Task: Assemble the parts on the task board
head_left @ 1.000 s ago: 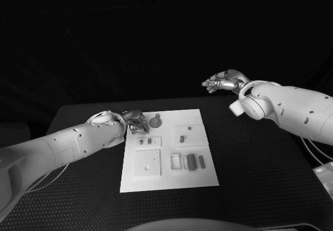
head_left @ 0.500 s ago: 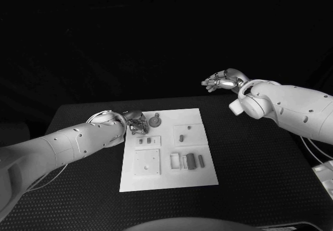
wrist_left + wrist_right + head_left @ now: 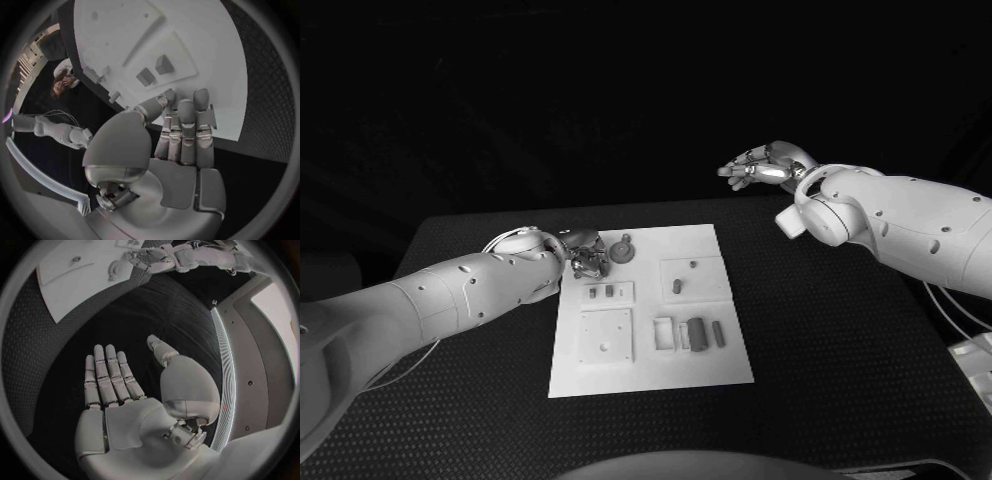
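The white task board (image 3: 718, 372) lies in the middle of the black table. Grey parts lie on it: a round piece with a stem (image 3: 623, 250), two small pegs (image 3: 600, 294), a short piece (image 3: 676, 287) and two bars (image 3: 695, 335). My left hand (image 3: 583, 256) is down at the board's far left corner, just left of the round piece. In the left wrist view its fingers (image 3: 184, 130) are bent closed on a small grey piece, near two small blocks (image 3: 155, 70). My right hand (image 3: 762, 168) is raised beyond the table's far right, its fingers (image 3: 107, 374) spread and empty.
A square plate (image 3: 606, 337) with small holes sits in the board's near left. Black table (image 3: 834, 340) lies bare to the right of the board. The right wrist view shows the board (image 3: 69, 270) and my left hand (image 3: 156, 257) far off.
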`<state>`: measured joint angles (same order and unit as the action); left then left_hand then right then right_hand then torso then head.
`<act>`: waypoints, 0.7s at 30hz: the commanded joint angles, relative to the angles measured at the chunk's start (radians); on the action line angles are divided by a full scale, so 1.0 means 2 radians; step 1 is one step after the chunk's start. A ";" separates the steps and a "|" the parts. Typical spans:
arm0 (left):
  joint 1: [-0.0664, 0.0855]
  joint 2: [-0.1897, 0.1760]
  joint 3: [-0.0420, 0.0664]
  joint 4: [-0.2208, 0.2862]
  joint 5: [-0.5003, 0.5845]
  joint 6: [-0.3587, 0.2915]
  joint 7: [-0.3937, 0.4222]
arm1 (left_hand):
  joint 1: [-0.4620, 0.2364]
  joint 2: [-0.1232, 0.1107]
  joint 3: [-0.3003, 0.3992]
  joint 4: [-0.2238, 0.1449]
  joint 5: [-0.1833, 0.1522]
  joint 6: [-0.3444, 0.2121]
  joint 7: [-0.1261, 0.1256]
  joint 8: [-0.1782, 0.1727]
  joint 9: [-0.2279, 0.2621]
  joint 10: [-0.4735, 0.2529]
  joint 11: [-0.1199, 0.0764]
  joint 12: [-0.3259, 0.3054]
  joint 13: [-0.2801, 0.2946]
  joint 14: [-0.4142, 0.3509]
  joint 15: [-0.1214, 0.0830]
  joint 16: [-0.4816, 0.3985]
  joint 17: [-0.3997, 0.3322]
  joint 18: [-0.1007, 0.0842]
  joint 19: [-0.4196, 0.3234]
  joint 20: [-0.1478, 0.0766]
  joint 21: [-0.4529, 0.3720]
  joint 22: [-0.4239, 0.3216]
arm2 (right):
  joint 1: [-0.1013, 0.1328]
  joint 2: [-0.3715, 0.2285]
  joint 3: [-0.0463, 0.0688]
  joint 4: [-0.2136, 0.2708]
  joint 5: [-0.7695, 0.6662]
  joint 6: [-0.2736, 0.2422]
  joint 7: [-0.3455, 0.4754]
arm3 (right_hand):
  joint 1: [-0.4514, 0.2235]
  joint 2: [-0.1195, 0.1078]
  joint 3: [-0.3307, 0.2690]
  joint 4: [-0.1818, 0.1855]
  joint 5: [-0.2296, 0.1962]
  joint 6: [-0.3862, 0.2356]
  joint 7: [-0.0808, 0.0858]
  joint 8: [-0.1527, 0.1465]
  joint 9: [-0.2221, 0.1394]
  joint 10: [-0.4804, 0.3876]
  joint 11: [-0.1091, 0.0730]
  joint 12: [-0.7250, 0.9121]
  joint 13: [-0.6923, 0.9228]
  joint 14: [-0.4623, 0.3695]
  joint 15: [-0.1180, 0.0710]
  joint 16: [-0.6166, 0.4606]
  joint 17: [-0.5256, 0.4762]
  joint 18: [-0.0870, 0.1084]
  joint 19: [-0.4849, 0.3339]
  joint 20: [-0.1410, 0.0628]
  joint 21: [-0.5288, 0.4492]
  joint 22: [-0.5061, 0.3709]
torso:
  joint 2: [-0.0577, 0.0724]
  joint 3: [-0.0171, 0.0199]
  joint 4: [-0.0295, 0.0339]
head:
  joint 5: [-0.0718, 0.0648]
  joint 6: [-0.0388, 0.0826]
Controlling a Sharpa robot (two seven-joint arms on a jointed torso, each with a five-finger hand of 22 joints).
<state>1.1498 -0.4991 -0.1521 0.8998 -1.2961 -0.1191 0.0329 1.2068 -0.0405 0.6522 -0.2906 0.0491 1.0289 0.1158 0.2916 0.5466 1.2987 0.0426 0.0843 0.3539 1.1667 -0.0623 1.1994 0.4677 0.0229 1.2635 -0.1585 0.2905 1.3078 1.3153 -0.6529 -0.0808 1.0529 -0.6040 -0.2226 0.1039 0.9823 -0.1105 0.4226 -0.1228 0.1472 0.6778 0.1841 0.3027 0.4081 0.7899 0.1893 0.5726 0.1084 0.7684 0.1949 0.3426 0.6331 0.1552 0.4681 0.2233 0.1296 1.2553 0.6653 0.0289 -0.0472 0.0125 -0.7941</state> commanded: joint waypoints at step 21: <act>-0.005 -0.001 -0.009 -0.003 0.008 -0.002 -0.004 | -0.004 -0.002 -0.002 0.001 0.002 -0.019 0.011 -0.012 -0.007 -0.004 0.004 -0.005 0.000 -0.006 0.000 0.002 0.003 0.016 -0.004 -0.001 -0.001 0.010 | 0.000 0.000 0.000 0.000 -0.003 0.005 0.006 | -0.001 0.002 0.000 -0.003 0.000 -0.003 0.030 0.003 -0.001 -0.003 -0.001 0.002 -0.001 0.000 -0.001 -0.003 0.001 -0.003 0.002 0.000 -0.003 0.001 | 0.000 -0.0001 0.0001 | -0.001 0.001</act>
<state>1.1461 -0.4977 -0.1652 0.8951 -1.2864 -0.1408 0.0310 1.1971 -0.0348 0.6496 -0.2906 0.0491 0.9934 0.1384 0.2699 0.5338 1.2959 0.0509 0.0794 0.3523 1.1620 -0.0595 1.1994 0.4740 0.0234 1.2610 -0.1608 0.2905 1.3077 1.3153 -0.6534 -0.0808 1.0518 -0.6041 -0.2225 0.1041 0.9823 -0.1105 0.4226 -0.1228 0.1472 0.6778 0.1841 0.3027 0.4073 0.7899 0.1894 0.5726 0.1085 0.7684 0.1949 0.3426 0.6338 0.1552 0.4681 0.2233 0.1296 1.2571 0.6648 0.0291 -0.0473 0.0119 -0.7928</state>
